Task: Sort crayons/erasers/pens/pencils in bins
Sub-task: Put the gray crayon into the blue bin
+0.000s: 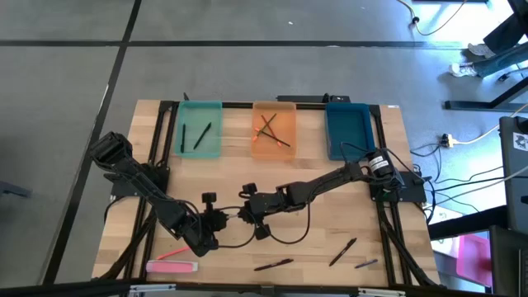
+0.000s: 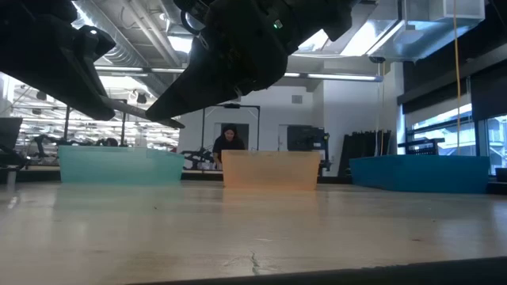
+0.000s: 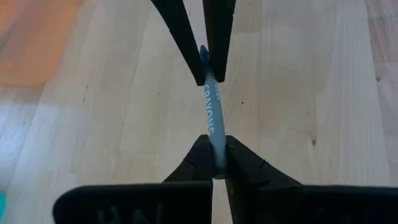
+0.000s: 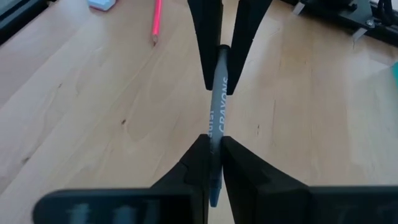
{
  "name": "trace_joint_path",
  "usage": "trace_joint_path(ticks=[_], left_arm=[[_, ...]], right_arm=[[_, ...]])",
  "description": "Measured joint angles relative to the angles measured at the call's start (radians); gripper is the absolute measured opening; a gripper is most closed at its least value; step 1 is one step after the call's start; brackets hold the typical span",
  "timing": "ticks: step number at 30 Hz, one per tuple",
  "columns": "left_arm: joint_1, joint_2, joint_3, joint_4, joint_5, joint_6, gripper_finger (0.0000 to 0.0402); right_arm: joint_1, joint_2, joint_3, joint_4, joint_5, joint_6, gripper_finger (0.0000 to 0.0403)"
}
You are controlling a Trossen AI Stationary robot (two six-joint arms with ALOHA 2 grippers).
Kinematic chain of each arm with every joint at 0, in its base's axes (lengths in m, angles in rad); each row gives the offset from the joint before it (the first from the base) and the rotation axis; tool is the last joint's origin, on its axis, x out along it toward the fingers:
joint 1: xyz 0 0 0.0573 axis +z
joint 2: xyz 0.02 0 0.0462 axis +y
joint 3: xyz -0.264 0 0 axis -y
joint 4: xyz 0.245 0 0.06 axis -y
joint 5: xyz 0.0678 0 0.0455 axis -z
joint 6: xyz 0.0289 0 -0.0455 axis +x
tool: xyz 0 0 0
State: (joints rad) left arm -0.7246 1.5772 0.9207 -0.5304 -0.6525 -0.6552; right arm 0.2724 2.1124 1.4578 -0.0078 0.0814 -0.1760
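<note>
A grey-blue crayon (image 3: 211, 106) with white lettering hangs above the wooden table, spanning my two grippers over the table's middle. My left gripper (image 3: 216, 142) is shut on one end and my right gripper (image 4: 214, 142) on the other. In the high view they meet tip to tip, the left gripper (image 1: 223, 219) and the right gripper (image 1: 242, 214). The teal bin (image 1: 200, 148) holds two black pens, the orange bin (image 1: 274, 148) holds pencils, and the blue bin (image 1: 348, 140) stands at the far right. A pink pencil (image 1: 175, 255) and an eraser (image 1: 172, 266) lie near the front left. My left gripper pinches the crayon's near end (image 3: 217, 163) between its two fingers. The fingers slant down from the table's left and lie along the crayon. The crayon sticks out ahead of them, clear of the table. My right gripper pinches the crayon's other end (image 4: 215, 163) between its two fingers, with the tip (image 4: 214, 198) reaching back between them. The fingers slant down from the table's right, along the crayon, which is clear of the table.
Black pens lie near the front edge (image 1: 274, 265) and front right (image 1: 342, 252), with a short grey stick (image 1: 367, 264) beside them. A black cable (image 1: 285, 235) loops under the grippers. A person (image 2: 230, 142) shows beyond the far edge.
</note>
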Motion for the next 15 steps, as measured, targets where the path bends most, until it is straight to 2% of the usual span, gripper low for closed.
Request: trace_joint_path(ticks=[7, 15], left_arm=[[0.000, 0.000, 0.000, 0.003, 0.008, 0.003, 0.0006], [0.000, 0.000, 0.000, 0.001, 0.014, 0.003, 0.0006]], right_arm=[[0.000, 0.000, 0.000, -0.012, -0.006, 0.036, 0.0053], [0.001, 0.000, 0.000, -0.031, -0.032, 0.022, 0.0108]])
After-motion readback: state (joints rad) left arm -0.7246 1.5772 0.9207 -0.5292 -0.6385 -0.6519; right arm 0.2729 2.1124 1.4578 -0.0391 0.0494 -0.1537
